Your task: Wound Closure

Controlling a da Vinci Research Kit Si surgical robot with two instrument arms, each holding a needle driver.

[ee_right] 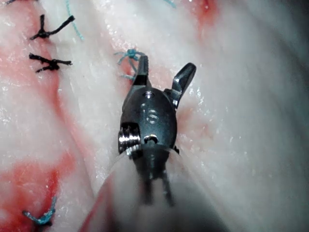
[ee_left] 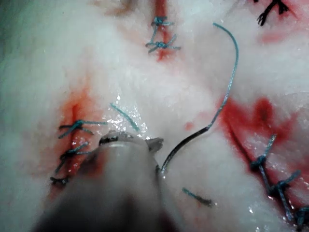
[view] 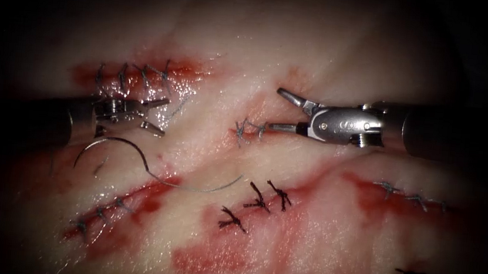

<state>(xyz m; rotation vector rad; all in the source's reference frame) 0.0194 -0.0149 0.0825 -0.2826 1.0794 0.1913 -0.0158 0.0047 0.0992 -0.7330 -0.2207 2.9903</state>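
Both hands are spread apart and holding nothing. The needle (view: 114, 146) lies loose on the tissue (view: 306, 231) just below the left hand (view: 160, 116), its thread (view: 204, 188) trailing away. The right hand (view: 275, 108) sits beside a blue stitch (view: 249, 130).

Pale tissue (view: 330, 233) with red fluid (view: 203, 263), curved needle (view: 116, 143) and thread (view: 204, 186) lying loose on it

Wet, glossy tissue (view: 318, 232) — shiny metal right tool (view: 279, 109), needle (view: 116, 143).
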